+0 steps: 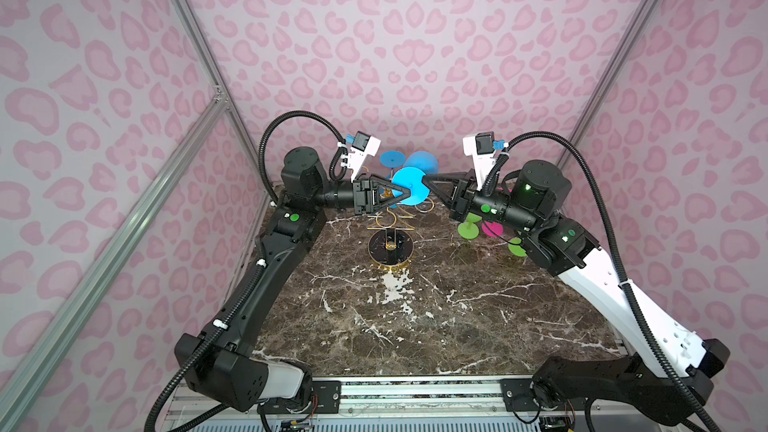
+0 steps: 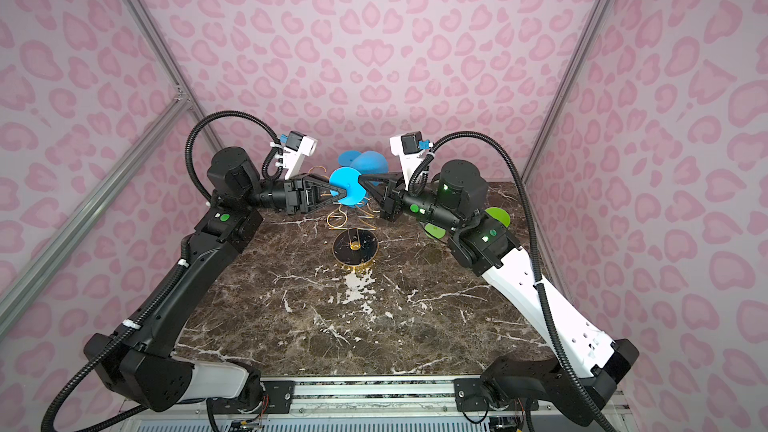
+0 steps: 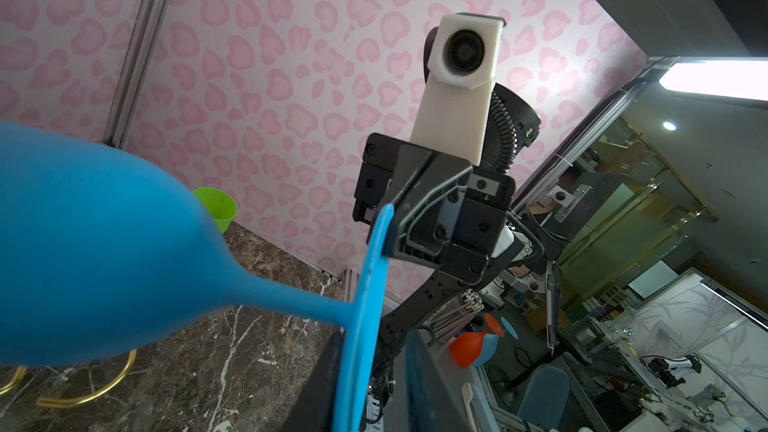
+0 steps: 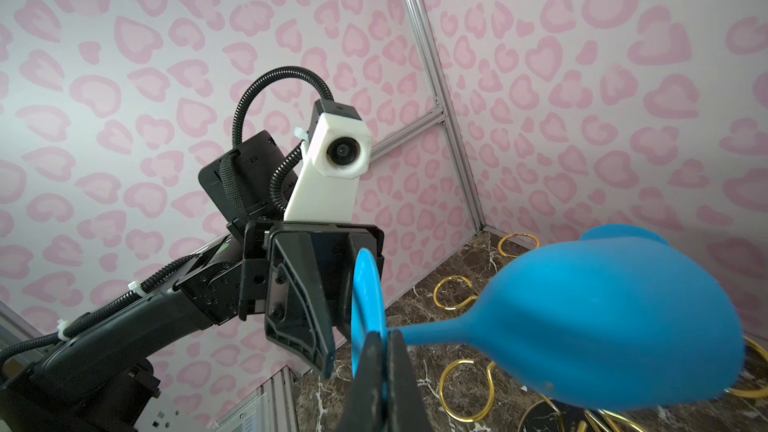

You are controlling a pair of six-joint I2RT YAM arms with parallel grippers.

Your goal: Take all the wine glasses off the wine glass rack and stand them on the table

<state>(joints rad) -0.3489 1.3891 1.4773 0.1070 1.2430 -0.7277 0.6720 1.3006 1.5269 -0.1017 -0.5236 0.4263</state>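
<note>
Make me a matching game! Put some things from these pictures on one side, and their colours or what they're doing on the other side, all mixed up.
Things:
1. wine glass
2. wine glass rack
3. table
4. right gripper

Matches:
A. brown marble with white veins
B. shut on the glass's foot
C. blue
D. gold wire on a round black base

Pairs: 1-C, 2-D, 3-A, 4-B

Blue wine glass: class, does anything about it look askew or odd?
Yes: the blue matte wine glass lies sideways in mid-air above the gold wire rack, stem roughly level. The right gripper pinches its round foot, and the left gripper straddles that foot.
</note>
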